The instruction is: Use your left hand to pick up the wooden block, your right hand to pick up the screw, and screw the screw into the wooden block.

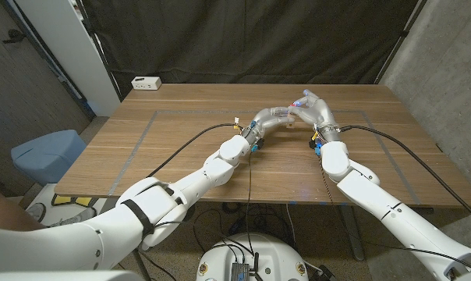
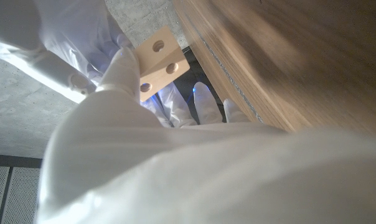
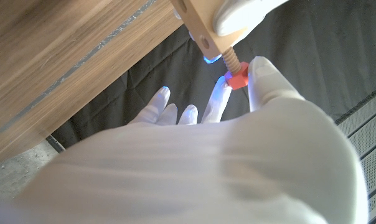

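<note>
**Screw meets block above the table**

Head view: the left hand [image 1: 270, 119] and right hand [image 1: 313, 108] meet above the far middle of the wooden table [image 1: 181, 148], fingertips touching; what they hold is too small to tell here.

Left wrist view: the wooden block [image 2: 160, 62], with round holes in its face, sits clamped between the left hand's fingers [image 2: 122, 65].

Right wrist view: the screw [image 3: 233, 70], tan thread with a red head, is pinched at its head between the right hand's fingertips [image 3: 263, 78]; its tip enters the block's top side. The other fingers spread apart.

wooden block [image 3: 200, 22] pale tan | screw [image 3: 236, 74] red-headed | table [image 1: 181, 133] brown woodgrain
</note>
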### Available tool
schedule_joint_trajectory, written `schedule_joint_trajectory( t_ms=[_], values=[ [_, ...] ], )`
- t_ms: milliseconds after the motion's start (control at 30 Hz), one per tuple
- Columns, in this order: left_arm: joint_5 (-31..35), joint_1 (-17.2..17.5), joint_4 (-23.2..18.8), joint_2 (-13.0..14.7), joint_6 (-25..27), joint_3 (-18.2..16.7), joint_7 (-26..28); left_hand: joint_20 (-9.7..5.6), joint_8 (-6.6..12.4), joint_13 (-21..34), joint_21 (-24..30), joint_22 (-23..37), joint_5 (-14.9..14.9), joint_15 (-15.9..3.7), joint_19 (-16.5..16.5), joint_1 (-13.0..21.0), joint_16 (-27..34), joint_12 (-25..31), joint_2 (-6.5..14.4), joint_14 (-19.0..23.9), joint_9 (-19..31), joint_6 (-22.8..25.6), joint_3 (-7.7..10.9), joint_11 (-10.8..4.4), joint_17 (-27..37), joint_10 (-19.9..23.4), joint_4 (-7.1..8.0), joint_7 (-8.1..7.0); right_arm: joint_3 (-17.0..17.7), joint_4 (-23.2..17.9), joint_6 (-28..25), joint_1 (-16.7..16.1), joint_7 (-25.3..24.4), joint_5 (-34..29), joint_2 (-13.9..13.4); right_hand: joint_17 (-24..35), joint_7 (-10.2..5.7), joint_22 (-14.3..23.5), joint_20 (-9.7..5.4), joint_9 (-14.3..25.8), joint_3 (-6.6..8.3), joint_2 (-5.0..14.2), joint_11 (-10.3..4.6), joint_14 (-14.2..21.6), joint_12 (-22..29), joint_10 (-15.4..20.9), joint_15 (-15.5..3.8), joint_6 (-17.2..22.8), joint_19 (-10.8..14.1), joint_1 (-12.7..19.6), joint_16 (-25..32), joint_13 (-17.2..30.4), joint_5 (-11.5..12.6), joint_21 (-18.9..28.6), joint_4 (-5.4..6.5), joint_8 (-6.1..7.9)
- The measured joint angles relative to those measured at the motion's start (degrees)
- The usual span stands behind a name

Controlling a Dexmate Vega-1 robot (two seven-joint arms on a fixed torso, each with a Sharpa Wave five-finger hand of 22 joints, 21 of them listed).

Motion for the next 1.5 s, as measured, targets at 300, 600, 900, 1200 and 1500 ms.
schedule_joint_trajectory(
  t_ms=[300, 600, 900, 1200, 1500],
  values=[
    [-0.2, -0.5, 1.2, -0.5, -0.5, 0.0, -0.3, 0.00, 0.00, 0.0, 0.0, 0.0, -0.1, 0.00, 0.0, 0.0, 0.0, 0.0, 0.0, 0.0, 0.0, 0.0, -0.08, 0.13, 0.0, 0.2, -0.08, 0.00, -0.3, 0.7, 0.2, 0.4, 0.1, 0.1, 0.2, 0.0, 0.00, 0.0, 0.00, -0.1, 0.01, 0.18, 0.00, 0.0, 0.0, 0.0, 0.00, 0.0, 0.0, -0.2, 0.0, 0.0, 0.0, 0.0, 0.01, 0.45],
    [-0.4, -1.1, 2.6, -1.0, -0.9, 0.0, -0.6, 0.00, 0.00, 0.0, 0.0, 0.0, -0.1, 0.00, 0.0, 0.0, 0.0, -0.1, 0.0, 0.0, 0.0, 0.0, 0.03, 0.02, 0.0, 0.3, 0.03, 0.00, -0.4, 1.0, 0.3, 0.7, 0.1, 0.1, 0.3, 0.0, 0.00, 0.0, 0.00, -0.2, 0.01, 0.24, 0.00, 0.0, 0.0, 0.0, 0.00, 0.0, 0.0, -0.2, 0.0, 0.0, 0.0, 0.0, 0.01, 0.45],
    [-0.5, -1.3, 3.1, -1.1, -1.1, 0.0, -0.7, 0.00, 0.00, 0.0, 0.0, 0.0, 0.0, 0.00, 0.0, 0.0, 0.0, -0.2, 0.0, 0.0, 0.0, 0.0, 0.04, 0.02, 0.0, 0.3, 0.03, 0.00, -0.5, 1.2, 0.3, 0.8, 0.1, 0.2, 0.4, 0.0, -0.13, 0.0, 0.00, -0.2, 0.01, 0.24, 0.00, 0.0, 0.0, 0.0, 0.00, -0.1, 0.0, -0.2, 0.0, 0.0, 0.0, 0.0, 0.01, 0.45],
    [-0.4, -1.1, 2.5, -0.9, -0.9, 0.0, -0.7, 0.00, 0.00, 0.0, 0.0, 0.0, 0.0, 0.00, 0.0, 0.0, 0.0, -0.2, 0.0, 0.0, 0.0, 0.0, 0.03, 0.01, 0.0, 0.3, 0.03, 0.00, -0.5, 1.0, 0.3, 0.6, 0.1, 0.2, 0.4, 0.0, -0.20, 0.0, 0.00, -0.3, -0.02, 0.24, 0.00, 0.0, 0.0, 0.0, 0.00, -0.2, 0.0, -0.2, -0.2, 0.0, -0.1, 0.0, -0.02, 0.77],
    [-0.3, -0.2, 0.4, -0.2, -0.3, 0.0, -0.4, 0.00, 0.01, 0.0, 0.4, 0.0, 0.2, 0.00, 0.0, 0.0, 0.0, -0.2, 0.0, 0.0, 0.0, 0.0, 0.03, 0.04, 0.0, 0.2, 0.02, 0.00, -0.5, 0.7, 0.3, 0.3, -0.2, 0.3, 0.3, 0.0, -0.20, 0.0, 0.00, -0.3, -0.02, 0.23, 0.00, 0.5, 0.0, 0.0, 0.10, -0.2, 0.0, -0.2, -0.2, 0.0, -0.1, 0.0, -0.02, 0.77]
  ],
)
